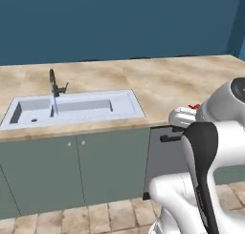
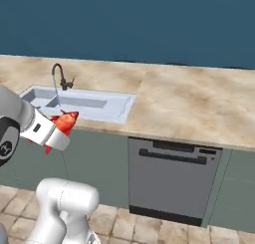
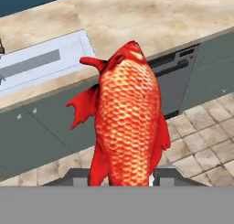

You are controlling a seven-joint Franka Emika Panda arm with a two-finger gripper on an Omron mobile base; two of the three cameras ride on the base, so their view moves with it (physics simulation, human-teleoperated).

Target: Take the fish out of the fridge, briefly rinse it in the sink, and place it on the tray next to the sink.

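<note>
My gripper (image 2: 62, 127) is shut on the red-orange fish (image 2: 66, 120), held in the air in front of the cabinets, higher than the counter's front edge and right of the sink (image 2: 122, 104). In the hand view the scaly fish (image 3: 128, 122) rises upright from between the fingertips of the gripper (image 3: 121, 176), with the sink (image 3: 68, 49) at upper left. From the left base the gripper (image 1: 184, 116) shows a bit of red fish (image 1: 194, 106) behind my arm. The light double-basin sink (image 1: 129, 104) carries a dark curved tap (image 1: 53, 85). The fridge and the tray are out of view.
A beige stone counter (image 2: 199, 103) runs along the blue wall. Under it are grey-green cabinet doors (image 1: 105, 166) and a grey dishwasher front (image 2: 172, 181) right of the sink. The floor (image 2: 149, 228) is tiled.
</note>
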